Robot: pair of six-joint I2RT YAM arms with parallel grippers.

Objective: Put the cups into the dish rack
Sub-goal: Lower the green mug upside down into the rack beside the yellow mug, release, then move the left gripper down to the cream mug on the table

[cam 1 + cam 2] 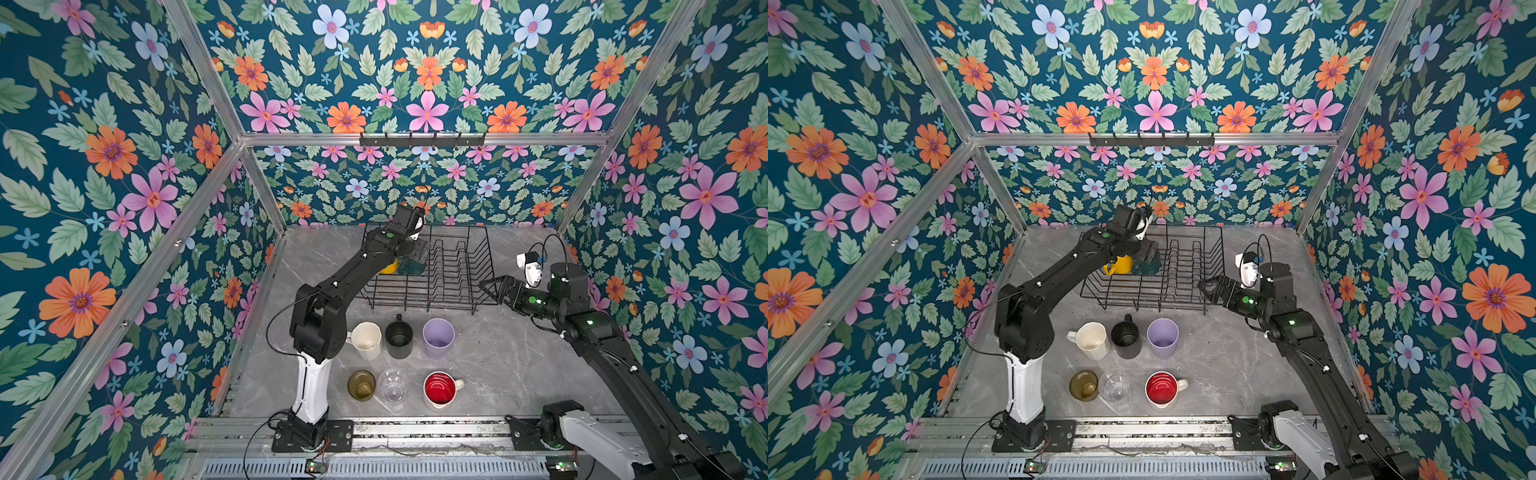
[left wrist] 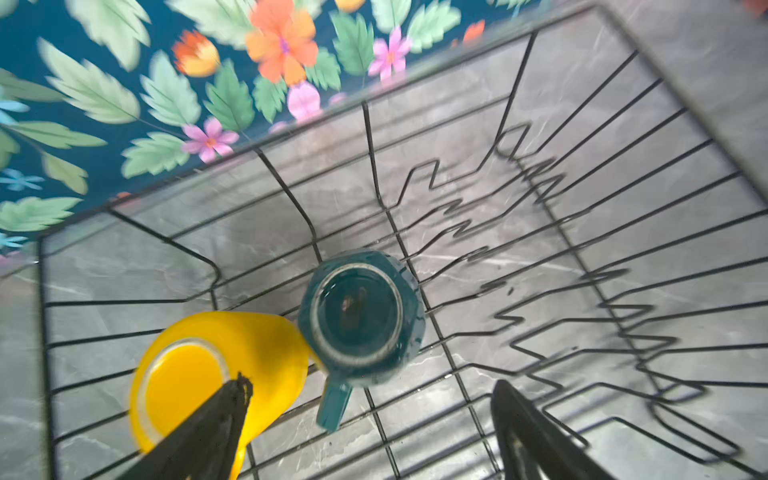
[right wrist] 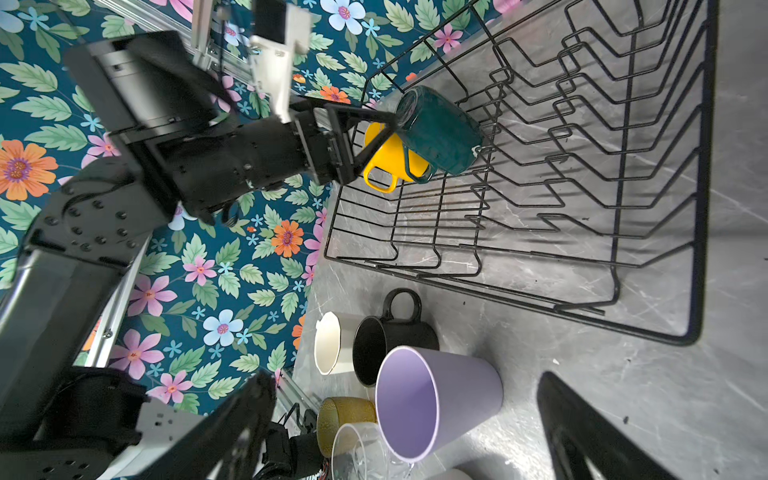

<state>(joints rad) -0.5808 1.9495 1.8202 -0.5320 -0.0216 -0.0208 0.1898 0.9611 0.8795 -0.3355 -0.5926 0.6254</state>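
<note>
Teal mug (image 2: 361, 320) sits mouth-down at the left end of the dish rack (image 1: 449, 266), seemingly touching the base-up yellow mug (image 2: 216, 374). My left hand (image 2: 370, 384) hangs directly over it, fingers spread, gripping nothing. I'd lift straight up until both fingers clear the wires; a sideways pull could clip the yellow mug. My right hand (image 1: 488, 286) hovers spread and empty beside the rack's near right corner. Six cups stand on the desk (image 1: 519, 374); the cream mug (image 1: 366, 340) looks the easiest next pick.

No legible text, label, brand, number or sign on any surface in view.
</note>
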